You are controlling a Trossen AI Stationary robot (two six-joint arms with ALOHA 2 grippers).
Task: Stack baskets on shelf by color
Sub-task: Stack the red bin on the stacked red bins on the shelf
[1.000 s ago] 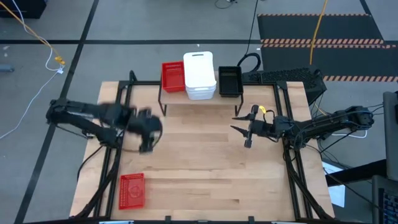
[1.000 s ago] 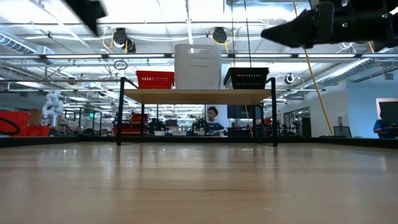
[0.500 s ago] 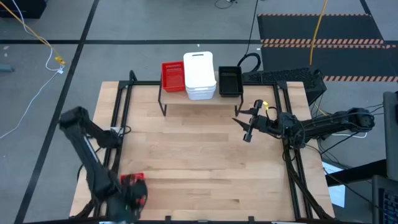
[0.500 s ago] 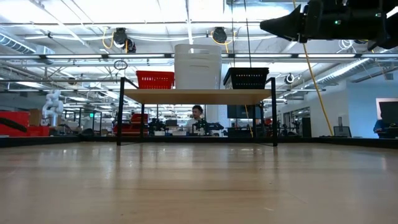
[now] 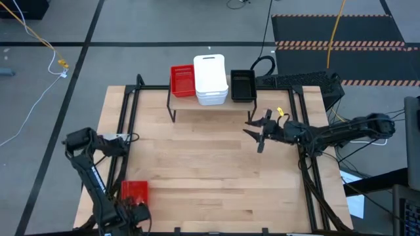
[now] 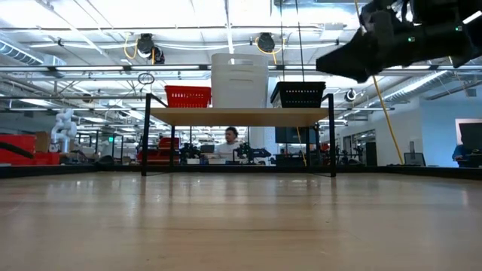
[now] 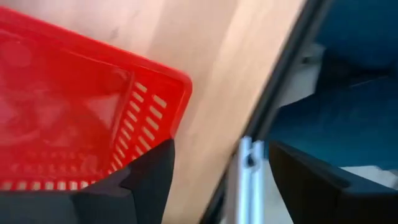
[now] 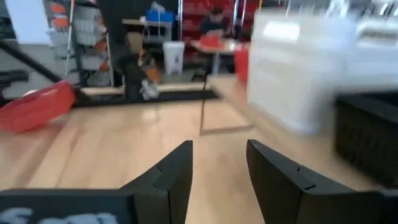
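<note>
We see the left arm folded back along the table's left edge, elbow raised near the frame rail, forearm running down toward the near-left corner. The left gripper [image 5: 133,211] sits low at that corner, wrist angled downward. In its wrist view the two dark fingers [image 7: 149,177] stand well apart.

The right arm reaches in from the right side, roughly level, forearm pointing toward the table's middle. The right gripper [image 5: 257,136] hangs above the surface, clear of it in the low view. Its fingers [image 8: 171,174] are parted with nothing between them.
</note>
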